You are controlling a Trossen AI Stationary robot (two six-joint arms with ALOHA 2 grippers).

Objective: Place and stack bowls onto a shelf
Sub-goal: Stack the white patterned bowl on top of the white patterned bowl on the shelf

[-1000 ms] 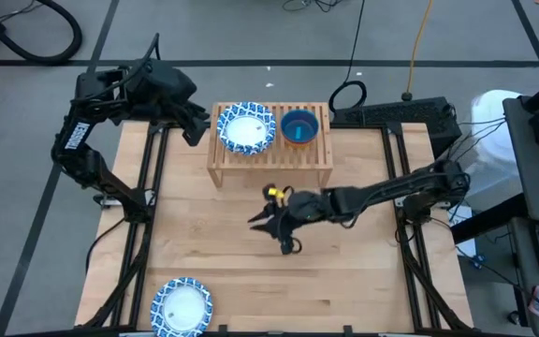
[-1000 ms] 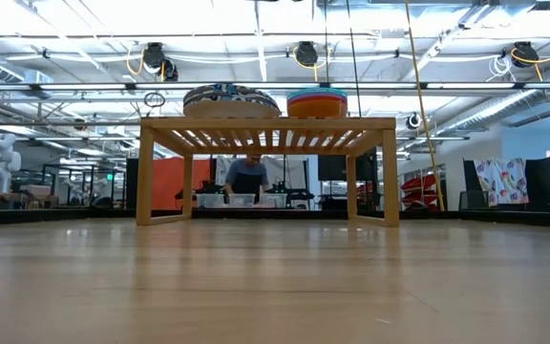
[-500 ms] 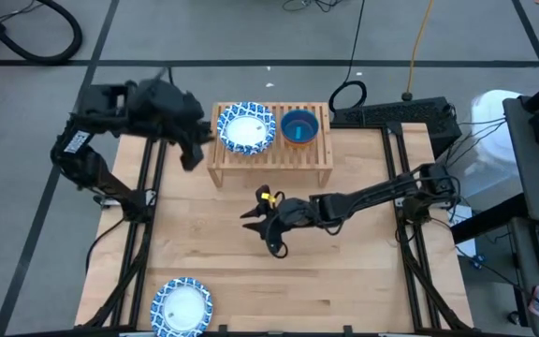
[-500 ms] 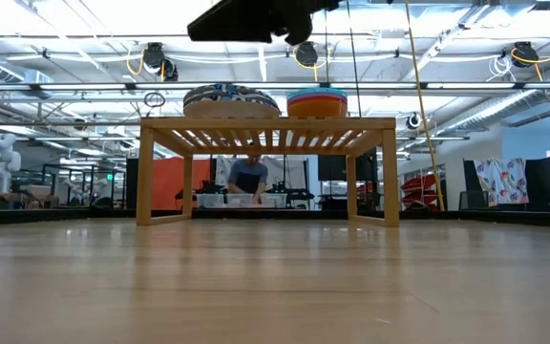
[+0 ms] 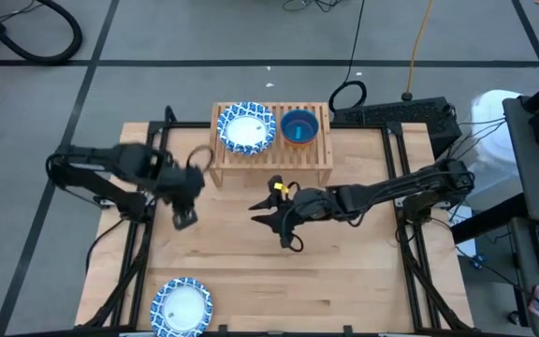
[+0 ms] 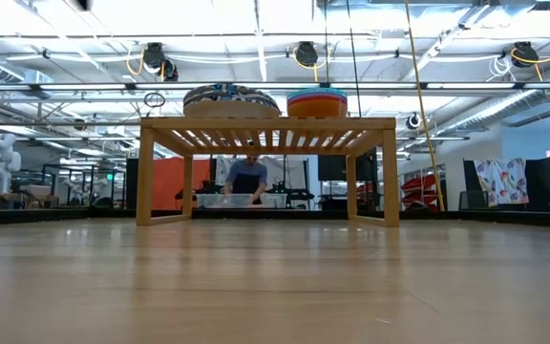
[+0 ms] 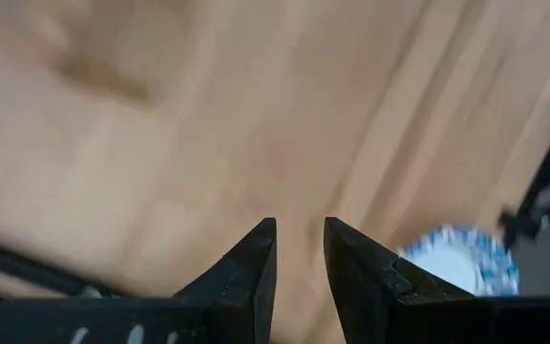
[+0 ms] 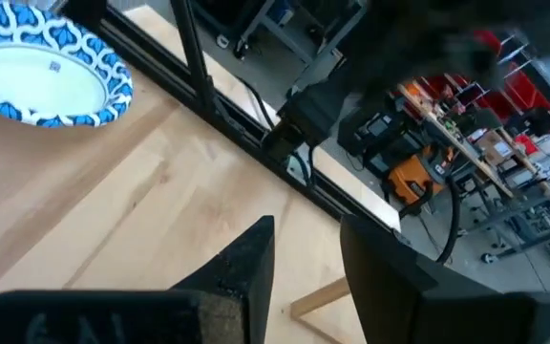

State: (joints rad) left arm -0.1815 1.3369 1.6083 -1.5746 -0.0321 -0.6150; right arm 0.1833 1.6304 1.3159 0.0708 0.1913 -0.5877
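A blue-patterned dish (image 5: 246,128) sits on the left half of the slatted wooden shelf (image 5: 271,161), and the low view shows it as a low stack (image 6: 232,97). Beside it stand nested small bowls (image 5: 299,127), teal on top, with coloured rims showing from the side (image 6: 316,100). Another patterned dish (image 5: 182,307) lies flat at the table's near left corner. My left gripper (image 5: 184,221) is open over bare wood left of the shelf, and its wrist view shows that dish (image 7: 458,267) off to the right. My right gripper (image 5: 270,232) hovers open over the table's middle, in front of the shelf.
Bare wood lies between the shelf and the near edge. Black frame rails (image 5: 144,245) run along the table's left and right sides. In the low view a person (image 6: 247,178) stands far behind the shelf, beyond the table.
My left arm has swung from beside the shelf's left end toward the near edge, coming down over the left part of the table with its fingers pointing nearly straight down at bare wood. My right gripper has stayed over the table's middle, shifting only slightly. The dishes and bowls have not moved.
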